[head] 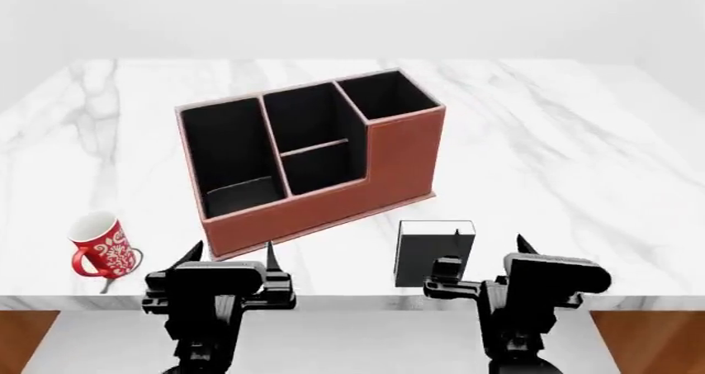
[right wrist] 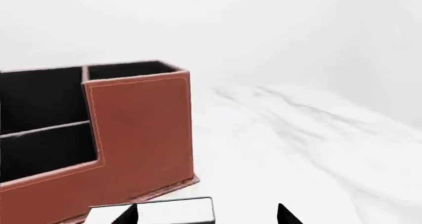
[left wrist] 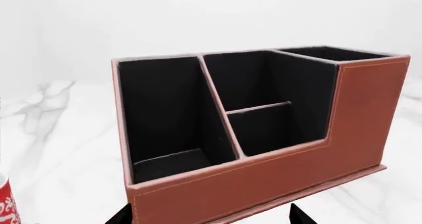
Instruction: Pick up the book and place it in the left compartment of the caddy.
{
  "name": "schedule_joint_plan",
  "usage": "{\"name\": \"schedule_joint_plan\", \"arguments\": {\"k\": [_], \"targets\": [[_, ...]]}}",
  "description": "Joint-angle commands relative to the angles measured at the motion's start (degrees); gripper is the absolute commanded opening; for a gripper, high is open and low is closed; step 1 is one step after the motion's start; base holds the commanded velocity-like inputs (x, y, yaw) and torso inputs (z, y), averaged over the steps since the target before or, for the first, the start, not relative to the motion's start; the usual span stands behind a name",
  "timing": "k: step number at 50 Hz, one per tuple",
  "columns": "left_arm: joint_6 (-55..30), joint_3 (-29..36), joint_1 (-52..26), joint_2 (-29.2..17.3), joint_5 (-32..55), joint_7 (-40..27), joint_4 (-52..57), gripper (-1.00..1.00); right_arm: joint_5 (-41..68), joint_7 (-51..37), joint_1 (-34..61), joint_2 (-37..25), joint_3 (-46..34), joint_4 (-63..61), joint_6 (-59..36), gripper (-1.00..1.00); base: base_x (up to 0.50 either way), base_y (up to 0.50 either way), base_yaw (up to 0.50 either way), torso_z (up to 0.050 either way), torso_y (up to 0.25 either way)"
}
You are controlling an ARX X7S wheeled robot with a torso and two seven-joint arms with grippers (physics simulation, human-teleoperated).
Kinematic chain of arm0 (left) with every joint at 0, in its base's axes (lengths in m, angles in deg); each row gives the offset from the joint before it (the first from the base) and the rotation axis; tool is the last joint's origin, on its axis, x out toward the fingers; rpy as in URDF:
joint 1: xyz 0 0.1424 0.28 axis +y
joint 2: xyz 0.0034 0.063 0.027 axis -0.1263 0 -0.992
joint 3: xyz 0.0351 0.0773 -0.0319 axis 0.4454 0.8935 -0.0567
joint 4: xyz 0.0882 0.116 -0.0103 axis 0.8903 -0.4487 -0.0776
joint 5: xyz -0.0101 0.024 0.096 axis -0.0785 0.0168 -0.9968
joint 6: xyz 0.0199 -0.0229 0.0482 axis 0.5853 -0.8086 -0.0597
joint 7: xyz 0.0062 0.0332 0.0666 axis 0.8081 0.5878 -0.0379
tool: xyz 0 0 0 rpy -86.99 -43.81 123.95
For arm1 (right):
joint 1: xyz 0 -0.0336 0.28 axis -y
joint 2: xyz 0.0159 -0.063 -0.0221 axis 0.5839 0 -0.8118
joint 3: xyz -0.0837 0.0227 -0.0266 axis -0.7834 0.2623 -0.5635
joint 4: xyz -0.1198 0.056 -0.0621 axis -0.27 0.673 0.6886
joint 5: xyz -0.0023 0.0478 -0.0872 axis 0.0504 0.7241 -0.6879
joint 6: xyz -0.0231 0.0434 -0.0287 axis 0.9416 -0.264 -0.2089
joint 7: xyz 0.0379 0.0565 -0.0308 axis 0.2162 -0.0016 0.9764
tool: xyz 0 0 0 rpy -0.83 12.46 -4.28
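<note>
right gripper (head: 487, 246) spread, empty | left gripper (head: 236, 253) spread, idle | book (head: 434, 251) upright, 5 o'clock of caddy (head: 330, 205) | risk: fingertip topples book; lands beside left compartment (head: 226, 151)

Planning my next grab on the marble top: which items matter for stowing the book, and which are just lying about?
For the job:
- small black book with white page edges
- reddish-brown leather-look caddy with black lining
- its long undivided left compartment, nothing in it yet

Just lying about:
- red-and-white patterned mug, standing near the front edge of the white marble tabletop
</note>
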Motion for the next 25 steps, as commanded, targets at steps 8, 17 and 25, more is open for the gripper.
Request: {"name": "schedule_joint_plan", "arguments": {"k": [8,17,25], "targets": [[-32.6,-0.55,-15.24,-2.54,6.14,-0.75,23.7,1.0,-1.87,-16.12,17.98,-0.51,12.23,-8.85,-19.78,1.0,0.0,0.0,0.0,0.0,0.0],[-30.32,-0.16,-14.22,-3.12,5.86,-0.99,22.21,1.0,1.78,-14.16,16.42,-0.29,13.21,-8.03,-17.39,1.0,0.24,0.0,0.0,0.0,0.0],[-29.55,0.16,-13.85,-3.5,5.99,-1.16,21.91,1.0,2.22,-14.27,16.38,-0.99,12.66,-7.19,-17.17,1.0,0.5,0.0,0.0,0.0,0.0]]}}
